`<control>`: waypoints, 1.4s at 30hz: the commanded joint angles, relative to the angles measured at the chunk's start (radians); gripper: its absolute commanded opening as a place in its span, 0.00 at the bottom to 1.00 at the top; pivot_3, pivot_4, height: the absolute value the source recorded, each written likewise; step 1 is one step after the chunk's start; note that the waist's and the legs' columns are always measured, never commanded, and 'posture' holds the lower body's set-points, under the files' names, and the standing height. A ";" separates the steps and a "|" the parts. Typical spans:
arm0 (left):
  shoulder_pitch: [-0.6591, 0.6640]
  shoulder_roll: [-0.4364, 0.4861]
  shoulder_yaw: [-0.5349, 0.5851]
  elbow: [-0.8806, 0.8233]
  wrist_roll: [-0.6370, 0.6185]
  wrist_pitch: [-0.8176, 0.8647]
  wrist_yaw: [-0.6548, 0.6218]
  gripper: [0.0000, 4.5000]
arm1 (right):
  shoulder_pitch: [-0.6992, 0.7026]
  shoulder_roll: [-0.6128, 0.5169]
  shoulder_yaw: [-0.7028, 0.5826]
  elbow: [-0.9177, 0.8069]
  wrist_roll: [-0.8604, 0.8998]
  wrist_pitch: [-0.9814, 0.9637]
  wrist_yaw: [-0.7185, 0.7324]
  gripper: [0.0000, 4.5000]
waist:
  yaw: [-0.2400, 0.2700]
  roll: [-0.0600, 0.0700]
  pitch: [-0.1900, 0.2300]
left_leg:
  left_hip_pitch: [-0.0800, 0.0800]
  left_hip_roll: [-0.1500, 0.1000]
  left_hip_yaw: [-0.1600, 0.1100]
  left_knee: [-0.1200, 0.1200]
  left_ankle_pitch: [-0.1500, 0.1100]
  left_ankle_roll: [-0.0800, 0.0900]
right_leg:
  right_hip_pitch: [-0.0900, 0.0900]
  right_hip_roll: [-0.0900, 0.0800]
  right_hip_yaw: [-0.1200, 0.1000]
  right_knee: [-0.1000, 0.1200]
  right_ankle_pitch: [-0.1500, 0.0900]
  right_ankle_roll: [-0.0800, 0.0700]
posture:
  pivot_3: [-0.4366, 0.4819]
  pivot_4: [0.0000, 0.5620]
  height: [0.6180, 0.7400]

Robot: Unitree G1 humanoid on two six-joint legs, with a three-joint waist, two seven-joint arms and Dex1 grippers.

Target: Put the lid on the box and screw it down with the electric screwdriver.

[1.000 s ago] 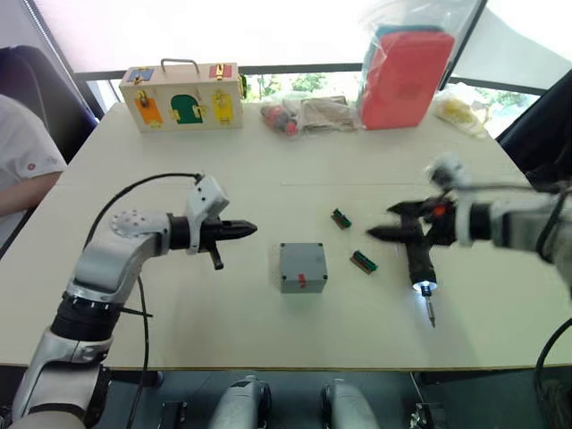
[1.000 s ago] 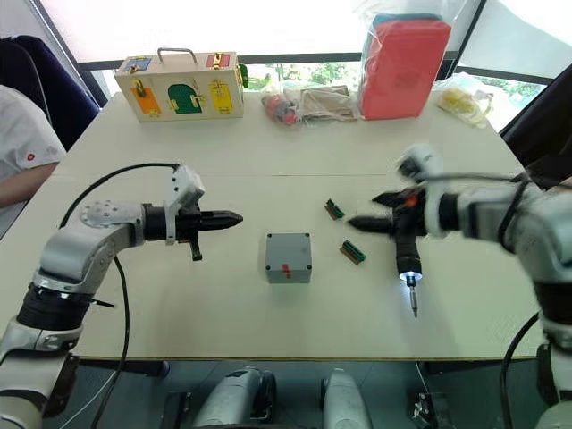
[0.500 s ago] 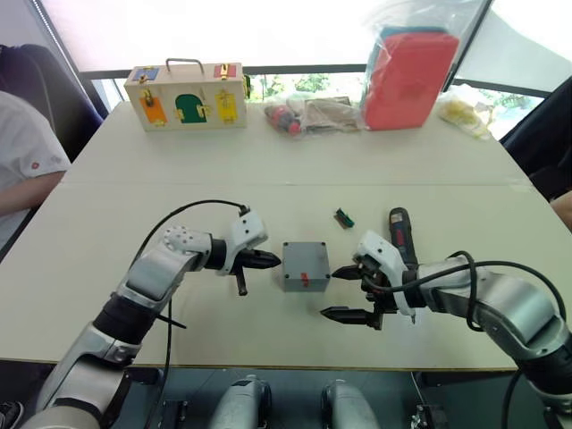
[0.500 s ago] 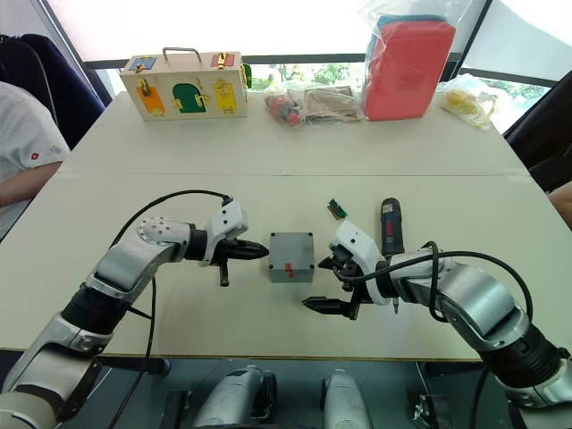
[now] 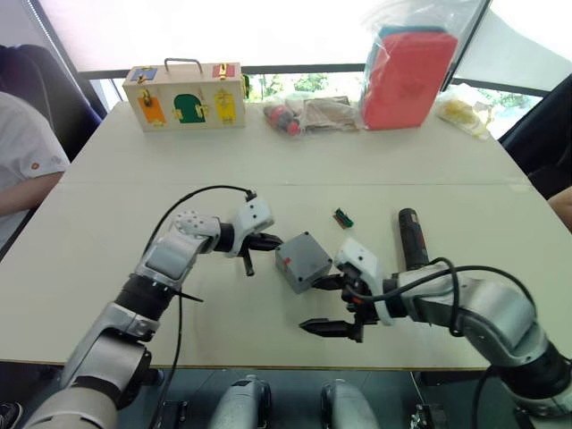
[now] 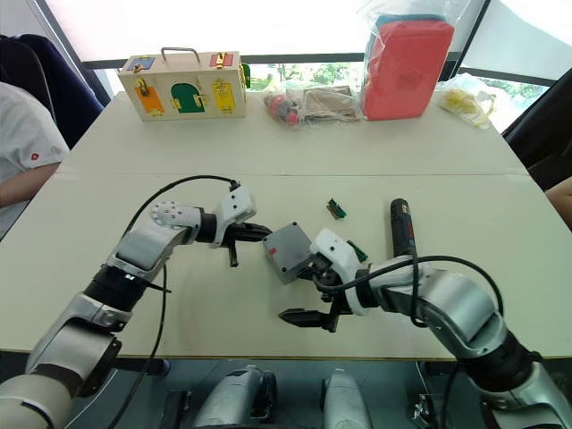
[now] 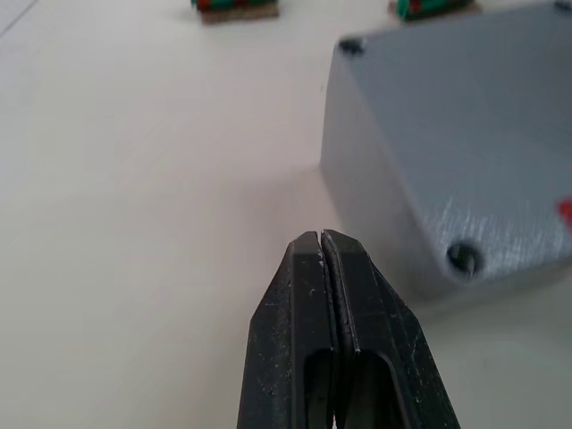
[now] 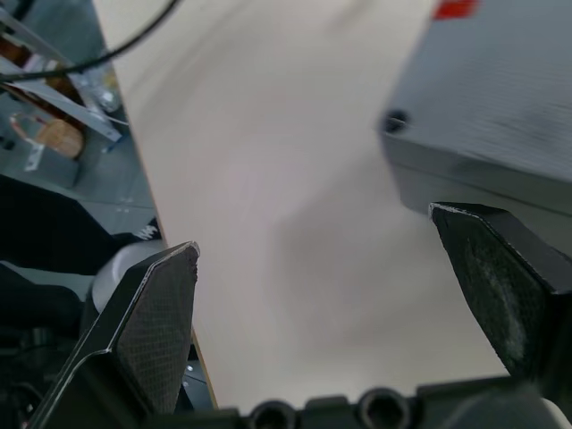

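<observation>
Two claws flank small square grey plastic box (image 5: 303, 261): left claw (image 5: 271, 239) pressed together, right claw (image 5: 332, 304) spread apart. Box best steadied squarely before black cylindrical electric screwdriver (image 5: 413, 238) is fetched.

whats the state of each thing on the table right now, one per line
box: lid on, turned askew, between the two grippers
electric screwdriver: lying flat on the table, not held
left gripper: shut, empty, tip at the box's corner
right gripper: open wide, empty, one finger by the box's edge
wooden latch box: upright at the far edge, doors closed
red bag: standing, inside clear plastic
</observation>
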 commanded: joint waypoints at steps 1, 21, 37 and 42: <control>0.059 0.077 0.030 -0.152 -0.034 0.050 -0.066 0.00 | -0.017 -0.089 -0.055 0.006 -0.058 -0.062 0.031 0.98 | 0.000 0.000 0.000 | 0.000 0.000 0.000 0.000 0.000 0.000 | 0.000 0.000 0.000 0.000 0.000 -0.001 | 0.48 0.27 1.00; 0.098 -0.021 0.033 -0.210 -0.039 0.115 0.069 0.00 | -0.013 0.055 0.103 0.034 -0.162 -0.130 0.055 0.98 | 0.003 0.000 0.000 | 0.000 -0.001 0.000 0.000 0.000 0.000 | 0.000 0.000 0.000 0.001 0.000 0.000 | 0.48 0.27 1.00; 0.120 0.024 0.016 -0.293 -0.100 0.168 -0.030 0.00 | 0.007 0.074 0.026 0.080 -0.170 -0.136 0.028 0.98 | 0.003 0.000 0.000 | 0.000 -0.001 0.000 0.000 0.000 0.000 | 0.000 -0.001 0.000 0.001 -0.001 -0.002 | 0.48 0.27 1.00; 0.112 0.011 0.031 -0.288 -0.113 0.179 -0.023 0.00 | 0.005 0.081 0.012 0.090 -0.173 -0.139 0.023 0.98 | 0.003 0.000 0.000 | 0.000 -0.001 0.000 0.000 0.000 0.000 | 0.001 -0.001 0.000 0.001 -0.001 -0.002 | 0.48 0.27 1.00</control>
